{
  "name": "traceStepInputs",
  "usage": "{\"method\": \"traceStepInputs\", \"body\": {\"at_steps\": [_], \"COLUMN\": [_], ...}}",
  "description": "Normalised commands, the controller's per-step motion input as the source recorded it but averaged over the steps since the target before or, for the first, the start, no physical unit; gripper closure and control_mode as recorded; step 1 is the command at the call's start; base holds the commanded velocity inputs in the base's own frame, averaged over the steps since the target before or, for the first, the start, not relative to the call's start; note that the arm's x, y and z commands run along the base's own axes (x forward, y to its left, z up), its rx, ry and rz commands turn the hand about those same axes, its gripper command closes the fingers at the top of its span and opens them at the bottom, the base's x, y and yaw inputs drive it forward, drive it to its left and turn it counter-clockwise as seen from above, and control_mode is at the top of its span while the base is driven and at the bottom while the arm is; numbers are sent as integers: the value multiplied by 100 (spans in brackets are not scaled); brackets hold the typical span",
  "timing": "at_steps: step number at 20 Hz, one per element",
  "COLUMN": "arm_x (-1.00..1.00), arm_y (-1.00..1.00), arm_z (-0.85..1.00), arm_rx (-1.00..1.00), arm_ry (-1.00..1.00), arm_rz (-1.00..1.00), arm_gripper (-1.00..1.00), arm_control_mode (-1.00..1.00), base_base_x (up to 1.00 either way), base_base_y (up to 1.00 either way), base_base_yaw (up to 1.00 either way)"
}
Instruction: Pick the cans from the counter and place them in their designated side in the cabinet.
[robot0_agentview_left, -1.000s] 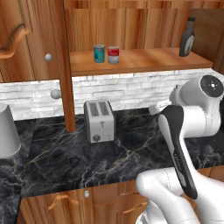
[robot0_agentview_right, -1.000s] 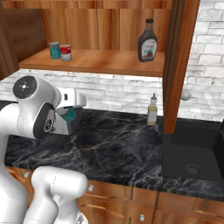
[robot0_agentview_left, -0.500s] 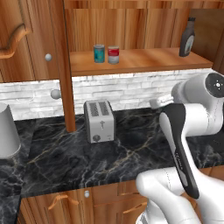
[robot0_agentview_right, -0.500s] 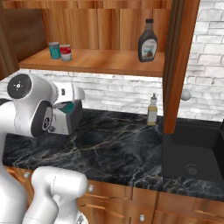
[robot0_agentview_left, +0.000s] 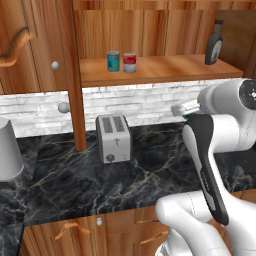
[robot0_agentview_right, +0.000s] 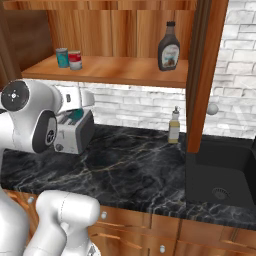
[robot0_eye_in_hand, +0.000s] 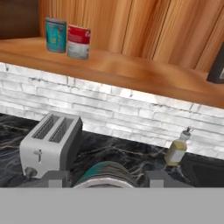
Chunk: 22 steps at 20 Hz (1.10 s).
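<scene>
Gripping small teal can w/ silvery top (robot0_eye_in_hand: 105, 174) between two dark finger tips; gripper (robot0_eye_in_hand: 104, 179) clamped on it, above black marble counter w/ golden veins (robot0_agentview_left: 150, 175), near grey two-slot toaster (robot0_agentview_left: 113, 138). On warm brown wood cabinet plank shelf (robot0_agentview_right: 120, 70): second teal tin (robot0_eye_in_hand: 56, 35) beside red-and-pale-label tin (robot0_eye_in_hand: 79, 42), left side; tall dark bottle w/ grey label (robot0_agentview_right: 169, 46) well apart to right. Label text too blurred to read. Small pale bottle (robot0_agentview_right: 174, 125) on counter by backsplash.

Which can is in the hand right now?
The third can, teal with a silvery top, sits between the hand's fingers; the teal can and red can stand on the cabinet shelf.
</scene>
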Motion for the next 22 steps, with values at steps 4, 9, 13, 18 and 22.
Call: {"method": "traceStepInputs", "body": {"at_steps": [4,9,13,18,22], "arm_x": [0,0,0,0,0], "arm_y": [1,2,2,6,5], "arm_z": [25,20,17,18,17], "arm_rx": [0,0,0,0,0], "arm_ry": [-8,-9,-10,-9,-7], "arm_rz": [0,0,0,0,0], "arm_gripper": [100,100,100,100,100], "arm_control_mode": [-100,-100,-100,-100,-100], "base_base_x": [0,0,0,0,0], "base_base_y": [0,0,0,0,0], "base_base_yaw": [0,0,0,0,0]}}
